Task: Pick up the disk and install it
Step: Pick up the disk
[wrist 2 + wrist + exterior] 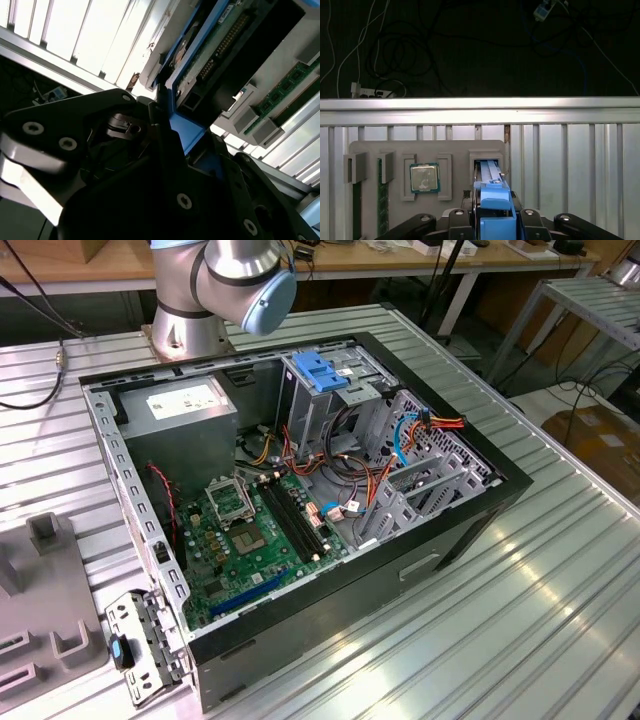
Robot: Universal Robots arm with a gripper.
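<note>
Here, the black two-finger gripper [495, 216] is closed narrowly on the flat silver-metal disk with blue plastic side rails [492, 187]. Its fingers [463, 218] press the blue rail end from either side. The disk stands on edge in a slot of the grey moulded holder tray [455, 150], just beside a pocket holding a square green-edged processor chip [424, 177]. Green memory sticks [381, 200] sit further along the tray. In the second wrist view the disk's green circuit board side shows beyond the gripper. In the exterior view, the open black computer case [330, 570] lies on the ribbed aluminium table [550, 590]. The silver robot arm [225, 280] rises at the case's far corner.
</note>
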